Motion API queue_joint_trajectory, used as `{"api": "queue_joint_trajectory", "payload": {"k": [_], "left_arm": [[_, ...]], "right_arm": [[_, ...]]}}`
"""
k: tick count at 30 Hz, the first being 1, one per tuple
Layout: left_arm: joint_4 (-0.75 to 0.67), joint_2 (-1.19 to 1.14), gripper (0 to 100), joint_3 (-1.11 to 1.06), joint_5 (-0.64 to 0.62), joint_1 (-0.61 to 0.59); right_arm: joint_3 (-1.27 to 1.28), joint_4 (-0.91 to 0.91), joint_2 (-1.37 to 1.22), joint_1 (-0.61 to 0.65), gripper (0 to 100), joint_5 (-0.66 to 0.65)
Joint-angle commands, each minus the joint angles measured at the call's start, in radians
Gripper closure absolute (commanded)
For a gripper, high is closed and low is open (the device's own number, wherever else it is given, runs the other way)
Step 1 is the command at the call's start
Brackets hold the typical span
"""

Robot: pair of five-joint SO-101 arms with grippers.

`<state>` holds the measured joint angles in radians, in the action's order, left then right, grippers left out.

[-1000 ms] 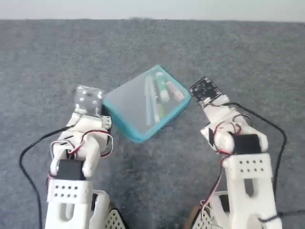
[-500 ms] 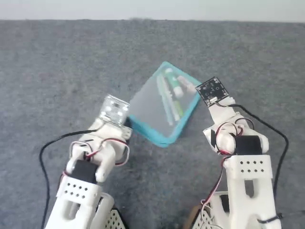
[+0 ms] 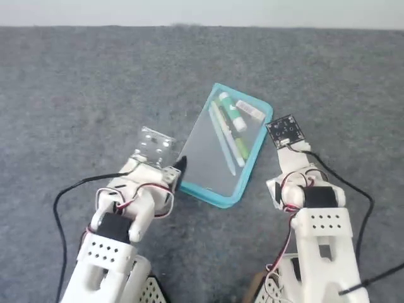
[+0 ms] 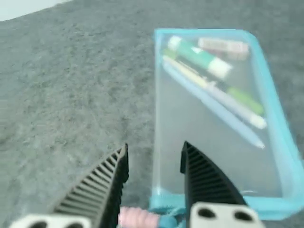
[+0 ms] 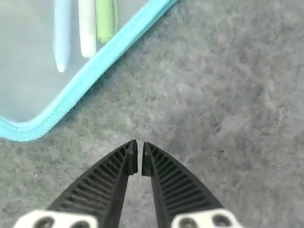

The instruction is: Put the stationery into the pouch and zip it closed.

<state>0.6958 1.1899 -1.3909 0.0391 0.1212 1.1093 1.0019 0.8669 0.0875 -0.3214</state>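
Observation:
The teal-edged clear pouch (image 3: 214, 158) lies on the grey mat between the arms, with pens (image 3: 227, 142), a green-and-white glue stick (image 3: 230, 112) and a small white item (image 3: 249, 110) inside. My left gripper (image 4: 154, 159) is open, and the pouch's (image 4: 209, 156) near corner sits between its fingers. A pink zipper pull (image 4: 137, 217) lies close to the gripper's base. The glue stick (image 4: 199, 57) and pens (image 4: 223, 102) lie at the pouch's far end. My right gripper (image 5: 138, 154) is shut on nothing, over bare mat just beside the pouch's long teal edge (image 5: 95, 61).
Grey carpet-like mat (image 3: 76, 82) covers the table, with open room to the far left and far right. A pale wall strip (image 3: 202, 12) runs along the far edge. Black cables (image 3: 60, 208) trail beside each arm.
The pouch has swung round and slid right, so its length now points away from the arms. My left arm followed its near corner to the right. The right arm shifted slightly.

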Motion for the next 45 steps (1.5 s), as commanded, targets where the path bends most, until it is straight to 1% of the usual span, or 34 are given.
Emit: {"api": "queue_joint_trajectory", "payload": {"k": [1,5,9,11,16,18,20,21,25,30,34,35,37,42,45], "left_arm": [[-0.023,0.009,83,0.071,-0.075,-0.115],[-0.023,0.009,83,0.105,-0.118,-0.230],[-0.023,0.043,83,0.107,-0.121,-0.281],[-0.011,0.112,83,0.102,-0.121,-0.301],[0.157,0.397,83,0.090,-0.115,-0.307],[0.169,0.529,83,0.044,-0.115,-0.307],[0.141,0.649,83,-0.027,-0.115,-0.307],[0.114,0.661,83,-0.045,-0.115,-0.307],[-0.002,0.592,83,-0.088,-0.115,-0.311],[-0.150,0.634,83,-0.205,-0.115,-0.313],[-0.313,0.637,83,-0.294,-0.117,-0.313],[-0.328,0.637,83,-0.295,-0.115,-0.313],[-0.328,0.637,83,-0.294,-0.115,-0.313],[-0.316,0.637,83,-0.294,-0.115,-0.311],[-0.235,0.631,83,-0.294,-0.115,-0.311]], "right_arm": [[0.011,-0.056,0.030,-0.013,98.8,0.044],[0.031,-0.097,0.030,-0.015,98.8,0.126],[0.029,-0.101,0.031,-0.021,98.8,0.141],[0.029,-0.101,0.031,-0.021,98.8,0.143],[0.025,-0.101,0.068,-0.021,98.8,0.144],[0.031,-0.096,0.116,-0.021,98.8,0.144],[0.055,-0.096,0.173,-0.021,98.8,0.144],[0.075,-0.101,0.202,-0.021,98.8,0.143],[0.149,-0.101,0.358,-0.021,98.8,0.138],[0.272,-0.102,0.608,-0.018,98.8,0.138],[0.370,-0.102,0.840,-0.015,98.8,0.138],[0.394,-0.102,0.901,-0.015,98.8,0.137],[0.428,-0.107,0.970,-0.015,98.8,0.137],[0.494,-0.245,0.900,-0.021,98.9,0.137],[0.582,-0.323,0.912,-0.021,98.9,0.137]]}}
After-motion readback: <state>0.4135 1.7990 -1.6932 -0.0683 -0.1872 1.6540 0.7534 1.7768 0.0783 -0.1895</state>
